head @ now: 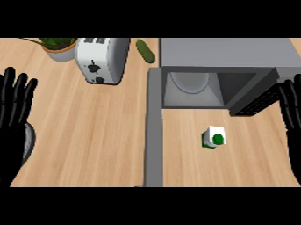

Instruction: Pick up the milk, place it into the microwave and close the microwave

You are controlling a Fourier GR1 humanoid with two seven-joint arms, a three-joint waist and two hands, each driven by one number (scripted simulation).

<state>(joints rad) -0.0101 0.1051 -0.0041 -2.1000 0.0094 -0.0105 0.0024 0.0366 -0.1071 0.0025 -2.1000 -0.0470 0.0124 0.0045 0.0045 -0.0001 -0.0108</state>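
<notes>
A small white milk carton (215, 137) with a green spot stands on the wooden counter just in front of the microwave (225, 52). The grey microwave's cavity (198, 88) shows, and its door (154, 127) is swung wide, running down the middle of the view. At the right edge my right hand (300, 118) is open, fingers straight and pointing up, to the right of the carton and apart from it. My left hand (7, 114) shows open at the left edge, fingers up, far from the carton.
A white toaster (101, 59) stands at the back left, with a potted plant (59, 47) beside it. A green cucumber (145, 50) lies between the toaster and the microwave. Bare wooden counter (87, 132) lies between my left hand and the door.
</notes>
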